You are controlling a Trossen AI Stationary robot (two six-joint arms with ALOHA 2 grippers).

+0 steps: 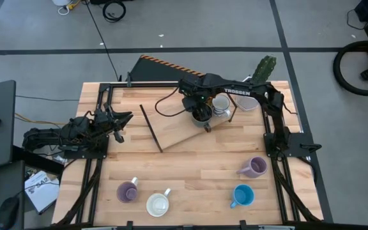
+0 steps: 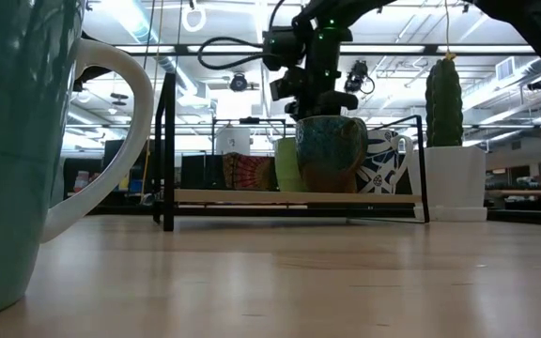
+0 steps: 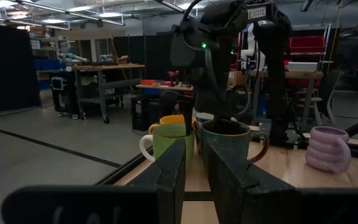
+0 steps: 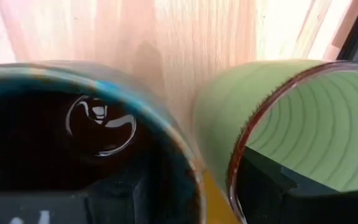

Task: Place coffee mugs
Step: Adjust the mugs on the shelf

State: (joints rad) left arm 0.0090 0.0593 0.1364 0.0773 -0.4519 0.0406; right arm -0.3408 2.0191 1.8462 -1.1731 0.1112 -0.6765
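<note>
A: From above, where is the right gripper [image 1: 201, 115]?
B: Over the far middle of the table [image 1: 190, 167], on the slanted wooden board [image 1: 177, 131] with the black frame. It is part open at the dark mug [image 1: 200, 117], one finger inside the rim. A white patterned mug [image 1: 221, 105] sits just right of it. The left gripper [image 1: 121, 119] waits at the left edge, fingers close together.

A: And the loose mugs?
B: Four along the near side: a purple mug [image 1: 128, 191], a white mug [image 1: 158, 204], a blue mug [image 1: 242, 195] and a lilac ribbed mug [image 1: 255, 167] farther right. All look empty.

A: The low view?
B: The dark mug [image 2: 331, 153] stands under the right gripper on the board's shelf [image 2: 294, 197], with a green mug [image 2: 286, 162] and an orange patterned one [image 2: 246, 172] to its left. A cactus pot [image 2: 454, 181] stands at the right.

A: Left wrist view?
B: The dark mug [image 3: 225, 144] is touching or just beside the green mug [image 3: 166, 142]; an orange mug [image 3: 171, 120] is behind.

A: Right wrist view?
B: It looks down into the dark mug [image 4: 73, 134], empty, with the green mug [image 4: 303, 118] beside it.
</note>
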